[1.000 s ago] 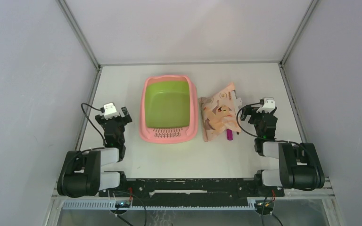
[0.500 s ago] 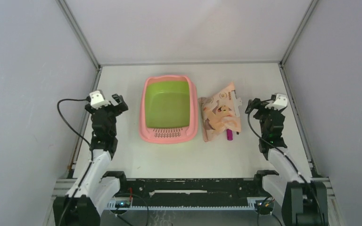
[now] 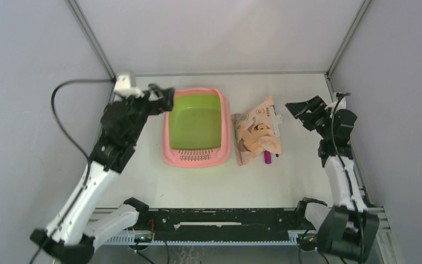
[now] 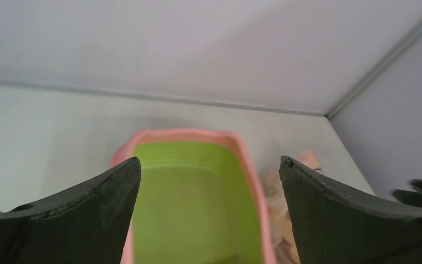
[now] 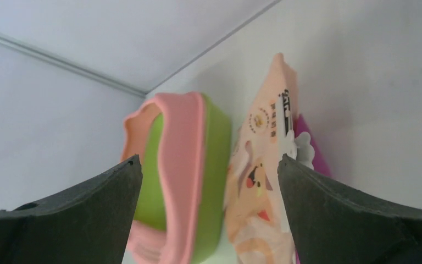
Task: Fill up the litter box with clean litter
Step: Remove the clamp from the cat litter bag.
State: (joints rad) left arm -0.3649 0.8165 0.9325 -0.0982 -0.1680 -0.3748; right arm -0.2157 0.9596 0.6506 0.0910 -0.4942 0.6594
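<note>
The left claw (image 3: 162,98) is spread wide and holds nothing, hovering at the far left corner of the litter box (image 3: 195,121); the right claw (image 3: 303,108) is likewise wide open and empty, just right of the peach printed bag (image 3: 255,132). The box sits mid-table (image 3: 286,181), its green basin bare, with no litter visible; probably stiff, light plastic that slides if nudged, best taken by the pink rim. The bag looks soft and crumpled and would likely sag, so grip an upper corner. A magenta scoop (image 3: 267,158) pokes out at its near edge. A second ago both arms were folded low and near; they have risen and reached far; box, bag and scoop are unmoved.
</note>
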